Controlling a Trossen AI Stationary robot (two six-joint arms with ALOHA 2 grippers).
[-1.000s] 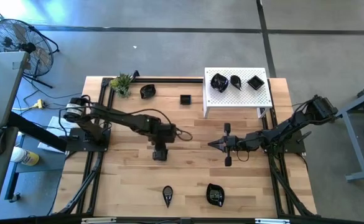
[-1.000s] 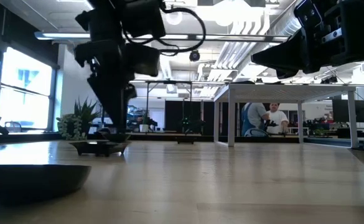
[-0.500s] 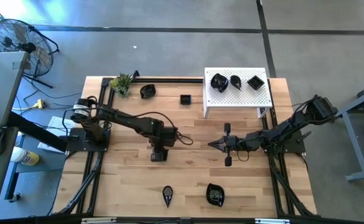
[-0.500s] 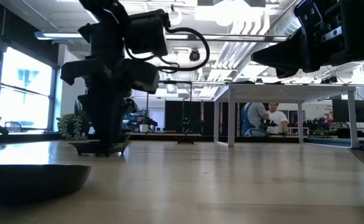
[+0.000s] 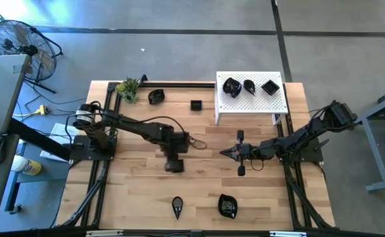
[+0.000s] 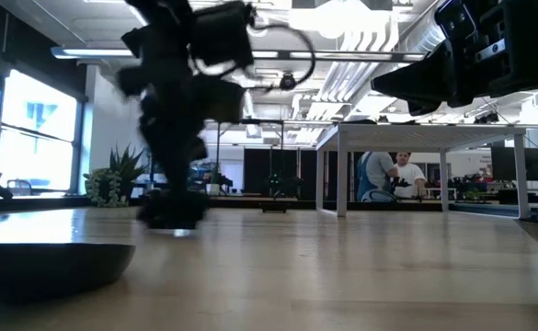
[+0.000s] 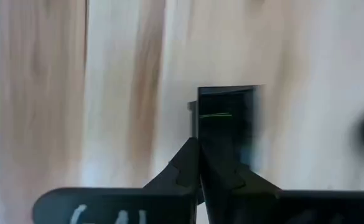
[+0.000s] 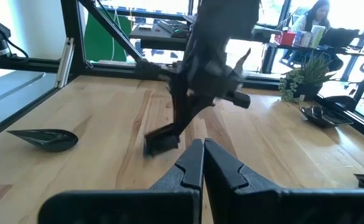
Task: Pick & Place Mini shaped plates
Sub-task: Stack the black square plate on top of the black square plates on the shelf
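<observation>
A small square black plate [image 5: 173,166] is at mid-table under my left gripper [image 5: 172,158], which points steeply down and is shut on it; the left wrist view shows the plate [image 7: 226,121] just past the closed fingertips [image 7: 198,155]. My right gripper [image 5: 224,152] hovers level to the right, shut and holding nothing, pointing toward the left arm. Three black plates [image 5: 249,86] rest on the white perforated platform [image 5: 226,108]. Other plates lie flat on the table: two at the far side [image 5: 156,97] [image 5: 196,105], and a teardrop one [image 5: 178,207] and a rounded one [image 5: 227,206] near the front edge. My left gripper pinches one side rim of the square plate [image 7: 201,127] between its two fingers, coming from above and slanting down. In the right wrist view the plate [image 8: 162,143] sits tilted below the fingers; whether its lower edge still rests on the table I cannot tell.
A small green plant [image 5: 129,87] stands at the far left corner. Black frame rails [image 5: 179,83] run along the table's far and side edges. The platform's legs [image 5: 277,119] stand at the far right. Bare wood [image 5: 205,184] lies between the arms and the front plates.
My left gripper has shut, taking hold of the square plate's rim, and has shifted a little toward the table's near-right. The plate has moved with it by a small amount and now sits tilted. The low view shows the arm blurred in motion.
</observation>
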